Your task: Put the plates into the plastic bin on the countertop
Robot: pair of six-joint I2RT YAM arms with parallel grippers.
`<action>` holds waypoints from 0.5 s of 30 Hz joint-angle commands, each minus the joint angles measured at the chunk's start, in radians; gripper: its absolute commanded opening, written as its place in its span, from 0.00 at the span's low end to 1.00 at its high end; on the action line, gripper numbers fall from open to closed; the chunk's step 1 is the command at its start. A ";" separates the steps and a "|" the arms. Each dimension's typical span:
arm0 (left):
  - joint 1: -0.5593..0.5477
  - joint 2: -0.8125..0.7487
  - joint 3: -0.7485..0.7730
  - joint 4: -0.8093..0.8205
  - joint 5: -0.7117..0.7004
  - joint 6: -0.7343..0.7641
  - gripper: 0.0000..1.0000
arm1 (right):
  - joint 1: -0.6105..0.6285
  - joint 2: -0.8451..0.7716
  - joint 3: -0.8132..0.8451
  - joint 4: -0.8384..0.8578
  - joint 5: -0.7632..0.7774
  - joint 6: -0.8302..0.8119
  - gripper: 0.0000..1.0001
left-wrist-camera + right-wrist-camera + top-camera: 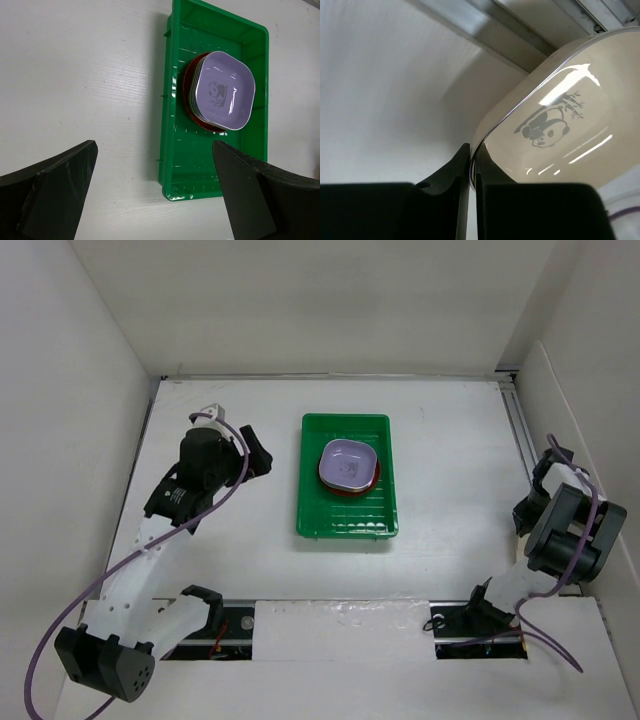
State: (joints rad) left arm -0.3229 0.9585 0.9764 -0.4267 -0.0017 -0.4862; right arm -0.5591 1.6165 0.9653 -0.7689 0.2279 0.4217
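Observation:
The green plastic bin [345,528] lies mid-countertop and holds a stack of plates: a lavender dish [346,462] on top, a red-brown plate [347,492] showing at the stack's edge. In the left wrist view the bin [167,125], lavender dish [225,90] and red-brown plate [188,80] show too. My left gripper [258,452] is open and empty, left of the bin above the white countertop [155,150]. My right gripper [550,455] at the far right is shut [472,150] on the rim of a cream dish [560,130] with a panda mark.
White walls close in the countertop on the left, back and right. An aluminium rail [520,430] runs along the right wall, close to the right gripper, and shows in the right wrist view [470,22]. The arm bases sit at the near edge.

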 commanded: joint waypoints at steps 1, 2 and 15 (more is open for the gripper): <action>0.005 -0.027 0.022 0.006 -0.007 0.015 1.00 | 0.092 -0.001 0.053 0.034 -0.001 -0.012 0.07; 0.005 -0.027 0.022 0.006 -0.007 0.015 1.00 | 0.123 -0.001 0.062 0.034 0.011 -0.003 0.00; 0.083 0.022 0.028 -0.034 -0.132 -0.052 1.00 | 0.913 0.087 1.018 -0.375 0.268 0.006 0.00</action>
State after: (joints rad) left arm -0.2813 0.9726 0.9783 -0.4564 -0.0982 -0.5114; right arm 0.2268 1.6573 1.7489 -0.9474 0.3977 0.4389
